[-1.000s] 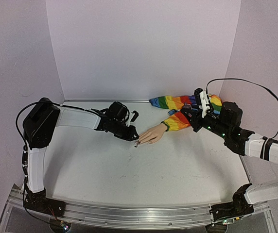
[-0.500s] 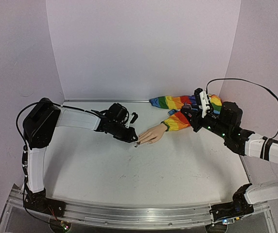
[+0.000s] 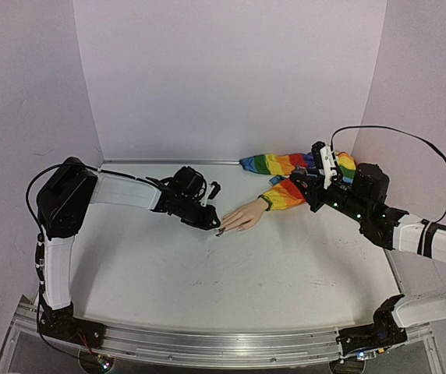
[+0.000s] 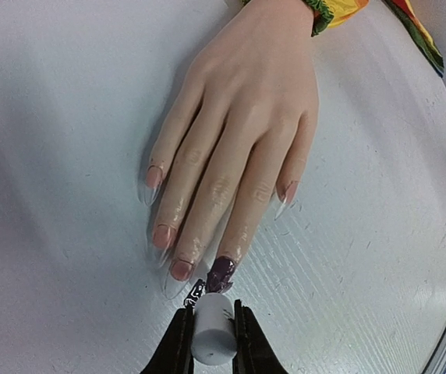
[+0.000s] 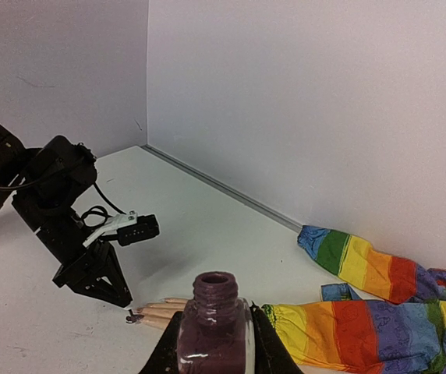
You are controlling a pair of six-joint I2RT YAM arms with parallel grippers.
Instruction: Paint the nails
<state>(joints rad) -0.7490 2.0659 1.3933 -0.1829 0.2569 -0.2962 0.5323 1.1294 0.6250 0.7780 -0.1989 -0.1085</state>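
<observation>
- The mannequin hand (image 3: 244, 216) lies palm down on the tabletop (image 3: 231, 288), a little behind its middle. In the overhead view its fingertips point toward 8 o'clock.
- Its rainbow sleeve (image 3: 285, 195) trails off toward 2 o'clock.
- In the left wrist view the nails (image 4: 180, 269) point to about 6 o'clock. Four are bare with clear tips.
- The purple nail (image 4: 221, 273), second from the 3 o'clock side, is coated dark.
- The left jaws are pinched tight on a white brush handle (image 4: 213, 336), which sits at 6 o'clock of the purple nail.
- The dark brush tip (image 4: 196, 292) lies just beside the purple nail and its bare neighbour. Whether it touches either one cannot be told.
- The right jaws are clamped around the polish bottle (image 5: 215, 331). It is upright and uncapped, with purple polish showing through the glass.
- The bottle is held by the sleeve, at about 2 o'clock of the hand and well apart from the nails.
</observation>
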